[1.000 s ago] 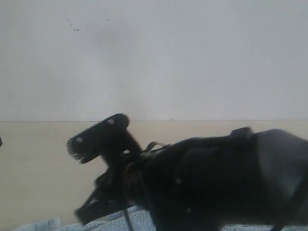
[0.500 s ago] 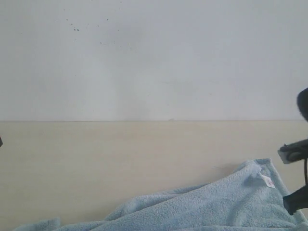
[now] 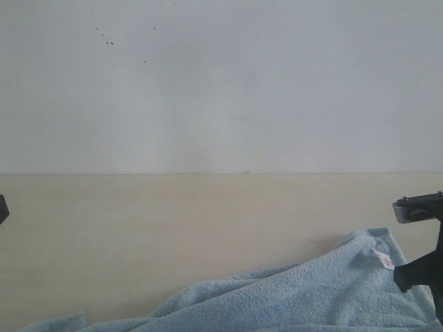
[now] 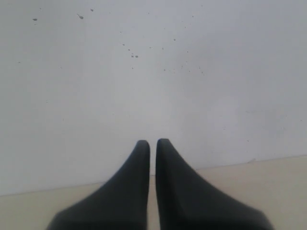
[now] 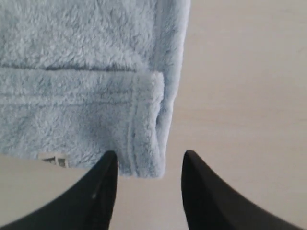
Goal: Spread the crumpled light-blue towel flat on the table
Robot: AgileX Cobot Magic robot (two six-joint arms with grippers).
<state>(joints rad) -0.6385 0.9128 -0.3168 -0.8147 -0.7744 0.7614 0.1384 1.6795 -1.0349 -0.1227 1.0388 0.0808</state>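
The light-blue towel [image 3: 297, 294] lies rumpled along the near edge of the beige table [image 3: 173, 221]. Its far corner carries a small white tag [image 3: 383, 259] and reaches toward the right. My right gripper [image 3: 400, 242] hovers at that corner by the right edge of the exterior view. In the right wrist view the towel [image 5: 86, 72] shows a folded-over hemmed corner and the tag [image 5: 53, 159]. The right gripper [image 5: 149, 154] is open, with its fingertips just short of the corner and holding nothing. My left gripper [image 4: 153, 142] is shut and empty, pointing at the wall above the table [image 4: 278, 191].
A grey-white wall [image 3: 221, 83] with a few dark specks rises behind the table's far edge. Bare tabletop stretches left of and behind the towel. A dark sliver [image 3: 2, 207] shows at the left border of the exterior view.
The right arm, which filled the exterior view a second ago, has swung away to the right edge, uncovering the towel. The left gripper stays shut.
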